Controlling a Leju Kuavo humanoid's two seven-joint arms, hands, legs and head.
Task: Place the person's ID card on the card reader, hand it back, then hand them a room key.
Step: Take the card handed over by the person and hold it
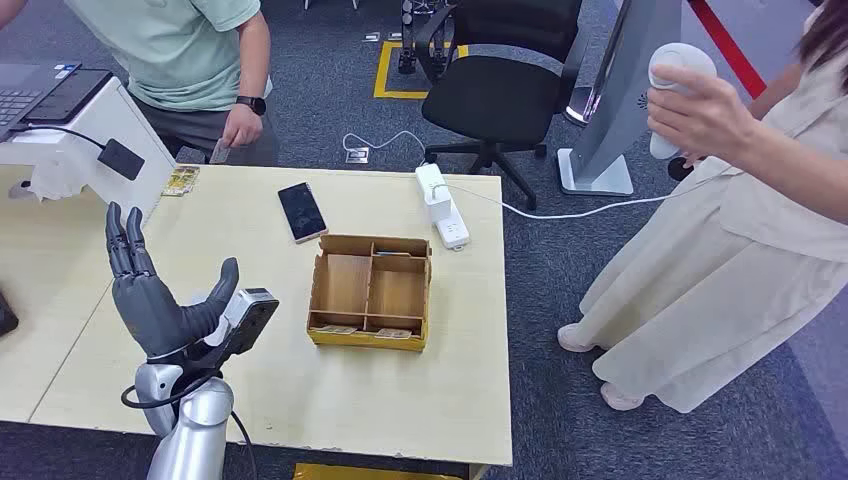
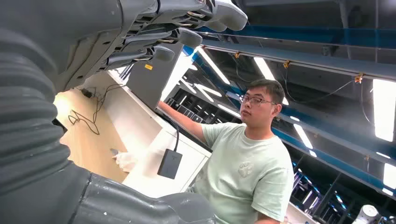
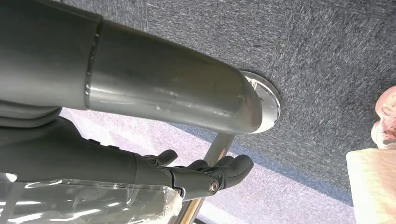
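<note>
**Left hand raised and waiting for the ID card**

We hold our left hand (image 1: 150, 290) up over the counter (image 1: 260, 390) at about 8 o'clock from the tray (image 1: 370, 292), fingers pointing up and thumb set apart, with nothing in it. We judge this as a pose for receiving the card. A person in a green shirt (image 1: 195, 45) stands at 12 o'clock from the hand, their own hand (image 1: 240, 125) near the counter's far edge holding something small and flat (image 1: 219, 152), possibly the ID card; we cannot tell for sure.

Our right hand (image 3: 205, 175) hangs low over the carpet beside a chrome leg; its fingers look open and nearly straight, but we cannot tell its state with confidence.

The tray holds cards (image 1: 365, 330) in its near slots, likely the room keys. A black box (image 1: 121, 158), perhaps the reader, hangs on the white stand (image 1: 85, 125) at 11 o'clock. A phone (image 1: 301, 211) lies at 1 o'clock from the hand, so the path toward the person looks open. A second person (image 1: 740, 200) stands at 3 o'clock, well apart.
</note>
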